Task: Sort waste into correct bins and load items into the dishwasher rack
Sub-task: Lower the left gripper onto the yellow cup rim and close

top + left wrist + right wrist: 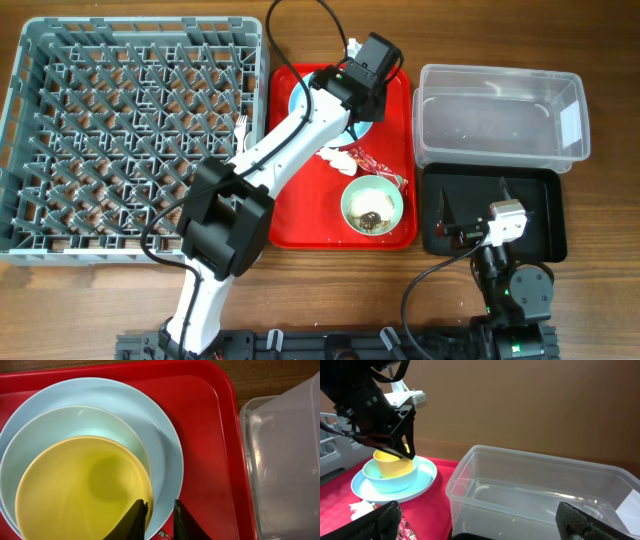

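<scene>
1. Two grippers matter here. The left gripper (159, 520) hangs over the stack at the far end of the red tray (210, 460), its fingers a narrow gap apart and clamping nothing that I can see. The right gripper (477, 512) is spread wide and empty, raised over the black tray (545, 215).
2. The stack is a yellow cup (82, 490) inside a pale green-blue bowl (75, 420), and the bowl sits on the light blue plate (100, 392). One left fingertip is at the cup's near rim and the other is over the plate's edge.
3. First risk: the cup and bowl rims lie close together. If the fingers close on both walls at once, the bowl could lift with the cup and then drop.
4. Second risk: a pinch on the cup's thin rim alone may slip. The cup would tip on the way to the dishwasher rack (20, 150), which is close by to the left.
5. Third risk: the stack stands just beside the clear tub (285, 460). A sideways drag could slide the plate across the tray.
6. Fourth risk: the second bowl (372, 205) holds brown scraps, with the red wrapper (378, 166) and white tissue (333, 155) near it. Racking that bowl before emptying it would put waste in the rack.
</scene>
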